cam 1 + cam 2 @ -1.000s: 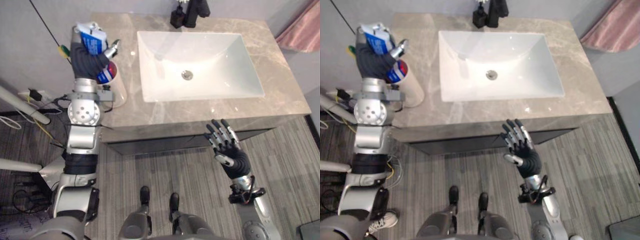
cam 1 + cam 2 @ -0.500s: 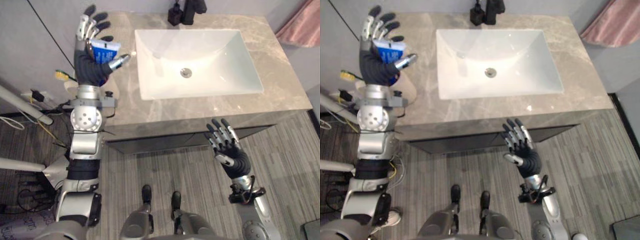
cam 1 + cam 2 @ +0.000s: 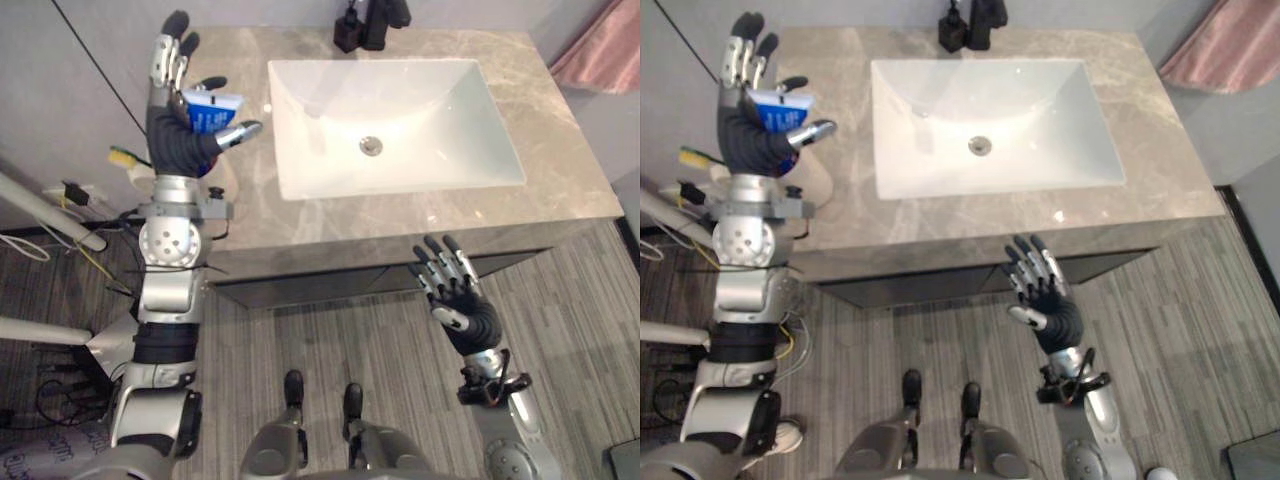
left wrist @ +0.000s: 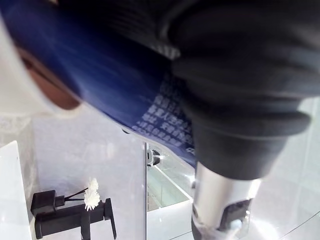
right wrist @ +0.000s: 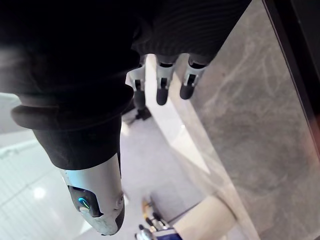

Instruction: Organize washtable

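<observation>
My left hand (image 3: 185, 125) is raised over the left end of the grey marble bench (image 3: 560, 130), palm toward the sink. Its fingers (image 3: 176, 45) are straight and fanned apart, and its thumb (image 3: 240, 130) points out sideways toward the basin. The blue-and-white toothpaste tube (image 3: 212, 104) lies against the palm, between the thumb and the nearest finger, with no finger wrapped round it. In the left wrist view the tube's blue body (image 4: 125, 90) sits directly against the dark ribbed cover. A beige cup (image 3: 818, 182) stands on the bench just below this hand; the hand hides the tube's lower end, so I cannot tell whether it reaches into the cup. The white rectangular sink (image 3: 300, 120) occupies the middle of the bench, with its drain (image 3: 371, 146) at the centre. A black faucet (image 3: 385, 12) and a small black bottle (image 3: 348, 30) stand side by side at the rear edge. My right hand (image 3: 455, 295) hangs in front of the bench, below its front edge and over the grey plank floor (image 3: 330, 340), with its fingers (image 5: 162, 82) straight, slightly spread and holding nothing.
</observation>
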Tool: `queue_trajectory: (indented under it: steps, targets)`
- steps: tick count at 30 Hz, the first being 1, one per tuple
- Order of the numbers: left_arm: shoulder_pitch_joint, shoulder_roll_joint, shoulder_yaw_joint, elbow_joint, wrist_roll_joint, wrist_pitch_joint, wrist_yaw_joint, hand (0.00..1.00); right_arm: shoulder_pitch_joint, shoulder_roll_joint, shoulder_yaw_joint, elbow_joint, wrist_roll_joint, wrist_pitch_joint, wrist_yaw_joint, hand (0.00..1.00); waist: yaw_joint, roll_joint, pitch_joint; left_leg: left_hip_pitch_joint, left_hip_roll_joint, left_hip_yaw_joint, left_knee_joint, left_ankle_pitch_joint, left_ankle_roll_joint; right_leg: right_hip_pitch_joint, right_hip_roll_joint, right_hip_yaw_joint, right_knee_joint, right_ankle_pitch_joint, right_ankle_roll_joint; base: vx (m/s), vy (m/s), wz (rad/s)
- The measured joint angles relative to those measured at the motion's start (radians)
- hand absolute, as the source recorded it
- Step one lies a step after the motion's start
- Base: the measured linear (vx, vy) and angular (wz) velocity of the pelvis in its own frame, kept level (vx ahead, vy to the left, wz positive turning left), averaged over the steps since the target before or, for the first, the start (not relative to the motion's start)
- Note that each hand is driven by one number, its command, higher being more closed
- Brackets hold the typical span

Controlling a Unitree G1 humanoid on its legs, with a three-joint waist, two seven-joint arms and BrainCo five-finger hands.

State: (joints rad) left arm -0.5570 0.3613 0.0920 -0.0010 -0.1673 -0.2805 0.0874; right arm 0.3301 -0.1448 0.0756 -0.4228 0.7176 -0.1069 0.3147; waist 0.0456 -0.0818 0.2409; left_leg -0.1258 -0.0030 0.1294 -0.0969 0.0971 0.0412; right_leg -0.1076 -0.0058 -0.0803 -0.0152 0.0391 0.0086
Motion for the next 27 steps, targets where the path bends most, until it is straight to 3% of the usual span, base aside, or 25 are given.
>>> queue_trajectory:
  steps: [15, 19, 27]
  targets:
    - [-0.013, 0.057, 0.036, 0.056, -0.01, 0.014, 0.027, 0.0, 0.001, -0.005, 0.001, 0.0, 0.019, 0.0, 0.015, 0.0, -0.002, 0.006, -0.011, 0.001, -0.004, 0.009, -0.005, 0.005, -0.003, -0.002, -0.003, 0.004, -0.002, 0.0, -0.001, 0.0, 0.0, 0.0]
    - [-0.035, 0.057, 0.026, 0.093, -0.022, 0.024, 0.027, 0.0, 0.001, -0.015, 0.003, 0.0, 0.019, -0.001, 0.014, 0.0, -0.003, 0.011, -0.04, -0.001, -0.007, 0.013, 0.0, 0.005, -0.003, -0.003, -0.006, 0.009, -0.008, 0.0, -0.001, 0.0, 0.0, -0.02]
    - [-0.142, 0.084, -0.024, 0.133, -0.025, 0.025, 0.032, 0.0, -0.018, -0.023, 0.017, 0.0, 0.02, -0.001, 0.011, 0.0, -0.004, 0.011, -0.04, -0.004, -0.006, 0.038, 0.0, 0.005, -0.003, -0.016, -0.005, 0.033, -0.007, 0.005, -0.002, 0.0, 0.007, -0.08]
